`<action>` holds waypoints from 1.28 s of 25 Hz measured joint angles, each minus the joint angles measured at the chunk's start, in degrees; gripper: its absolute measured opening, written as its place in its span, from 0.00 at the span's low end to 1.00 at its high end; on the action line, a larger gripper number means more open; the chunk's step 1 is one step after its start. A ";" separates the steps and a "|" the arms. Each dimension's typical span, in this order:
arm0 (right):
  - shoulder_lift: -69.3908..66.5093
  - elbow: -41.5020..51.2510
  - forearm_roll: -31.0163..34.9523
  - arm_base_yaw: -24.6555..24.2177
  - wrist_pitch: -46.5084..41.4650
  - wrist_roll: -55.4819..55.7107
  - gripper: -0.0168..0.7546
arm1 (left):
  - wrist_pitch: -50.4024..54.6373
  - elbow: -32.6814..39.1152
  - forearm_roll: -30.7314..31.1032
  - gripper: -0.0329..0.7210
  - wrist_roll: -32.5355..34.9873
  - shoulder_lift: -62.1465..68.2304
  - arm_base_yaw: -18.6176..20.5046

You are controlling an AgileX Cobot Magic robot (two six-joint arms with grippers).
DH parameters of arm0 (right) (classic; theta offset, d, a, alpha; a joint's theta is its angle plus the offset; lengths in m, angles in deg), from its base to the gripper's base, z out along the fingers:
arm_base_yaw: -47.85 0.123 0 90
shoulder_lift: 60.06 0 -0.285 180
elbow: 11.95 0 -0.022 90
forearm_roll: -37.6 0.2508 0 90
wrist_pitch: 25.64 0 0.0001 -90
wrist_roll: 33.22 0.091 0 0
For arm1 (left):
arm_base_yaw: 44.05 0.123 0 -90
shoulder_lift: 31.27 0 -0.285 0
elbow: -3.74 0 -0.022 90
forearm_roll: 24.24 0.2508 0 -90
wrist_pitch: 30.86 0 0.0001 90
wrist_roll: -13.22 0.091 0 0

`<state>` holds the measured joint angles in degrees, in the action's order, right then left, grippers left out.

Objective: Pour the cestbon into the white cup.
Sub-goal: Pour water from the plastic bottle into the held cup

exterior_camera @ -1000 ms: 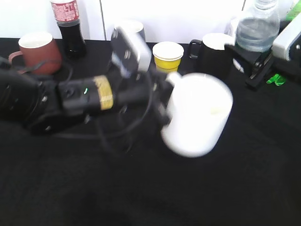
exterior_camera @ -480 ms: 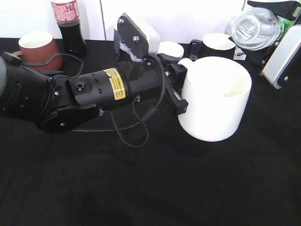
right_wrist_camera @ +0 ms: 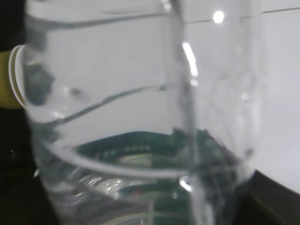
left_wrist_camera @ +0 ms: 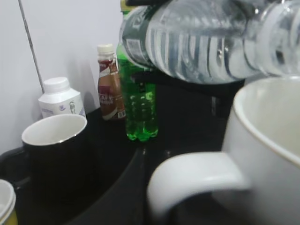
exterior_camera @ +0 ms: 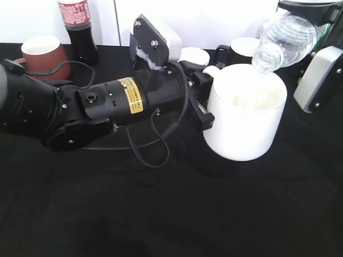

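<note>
The white cup (exterior_camera: 246, 115) is held off the table by its loop handle (left_wrist_camera: 197, 180) in my left gripper (exterior_camera: 204, 105), which is shut on it. The cestbon (exterior_camera: 285, 38), a clear bottle with a dark green label, is tilted steeply with its open mouth just over the cup's far rim. My right gripper (exterior_camera: 312, 40) is shut on the bottle's lower body at the upper right. The bottle crosses the top of the left wrist view (left_wrist_camera: 206, 40) and fills the right wrist view (right_wrist_camera: 140, 140), where the jaws are hidden.
A brown mug (exterior_camera: 42, 56) and a cola bottle (exterior_camera: 78, 27) stand at the back left. A black mug (exterior_camera: 242, 47) and a small yellow cup (exterior_camera: 194, 55) stand behind the white cup. A green soda bottle (left_wrist_camera: 139, 101) and two small bottles stand by the wall.
The white cup swung up and to the right, then held still. The cestbon went from upright to tilted, and its mouth has come down over the cup's rim.
</note>
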<state>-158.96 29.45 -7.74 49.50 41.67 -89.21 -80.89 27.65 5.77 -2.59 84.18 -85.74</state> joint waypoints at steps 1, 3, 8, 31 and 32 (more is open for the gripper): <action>0.00 0.00 0.59 0.00 0.07 -0.11 0.66 | 1.38 0.00 0.00 0.11 0.00 0.00 0.00; 0.00 0.00 0.81 0.00 0.07 -1.03 0.66 | 2.39 0.00 0.00 0.11 0.00 0.12 0.00; 0.00 0.00 2.11 0.00 0.11 -3.50 0.66 | 5.46 0.00 -0.11 0.11 0.00 0.48 0.00; 0.14 -0.65 3.57 0.00 0.46 -9.77 0.66 | 5.84 0.00 0.05 0.11 0.05 0.48 0.00; 0.14 -0.90 3.62 0.00 0.46 -9.83 0.66 | 5.84 0.00 0.05 0.11 0.05 0.48 0.00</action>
<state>-158.82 28.55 -4.12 49.50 42.14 -99.04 -75.05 27.65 5.82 -2.53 84.66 -85.74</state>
